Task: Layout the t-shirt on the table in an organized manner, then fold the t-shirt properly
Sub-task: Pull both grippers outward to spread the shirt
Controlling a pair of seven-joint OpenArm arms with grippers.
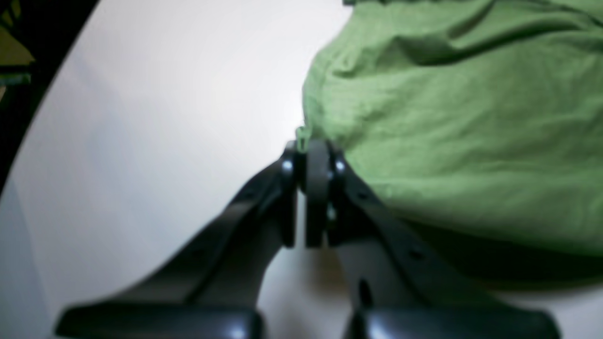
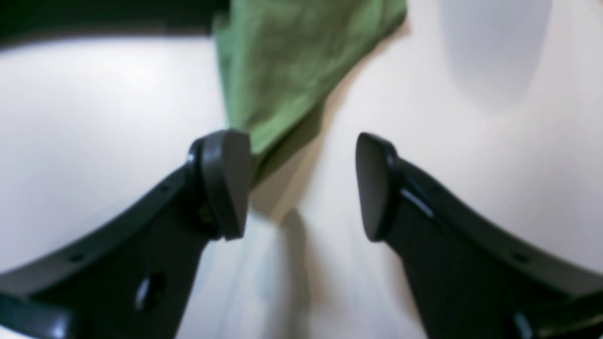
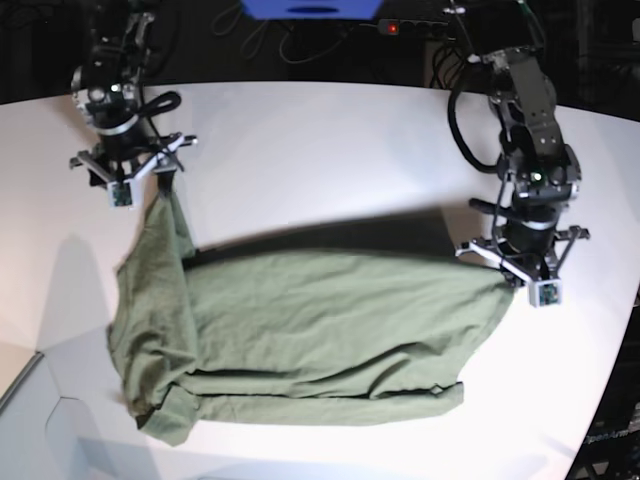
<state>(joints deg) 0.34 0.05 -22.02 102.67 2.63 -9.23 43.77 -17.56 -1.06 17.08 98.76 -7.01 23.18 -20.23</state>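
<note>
The olive-green t-shirt [image 3: 300, 330] lies wrinkled across the white table [image 3: 300, 150], partly lifted at its far right corner. My left gripper [image 1: 301, 150] is shut on a small bit of the shirt's edge [image 1: 424, 117], at the right in the base view [image 3: 505, 275]. My right gripper [image 2: 301, 186] is open; a pointed corner of the shirt [image 2: 282, 70] lies by its left finger, not clamped. In the base view this gripper [image 3: 150, 180] sits over the shirt's far left corner.
A blue object [image 3: 310, 8], a power strip with a red light [image 3: 415, 25] and cables lie beyond the table's far edge. The curved table edge [image 3: 610, 400] runs close to the left arm. Dark surroundings lie past it.
</note>
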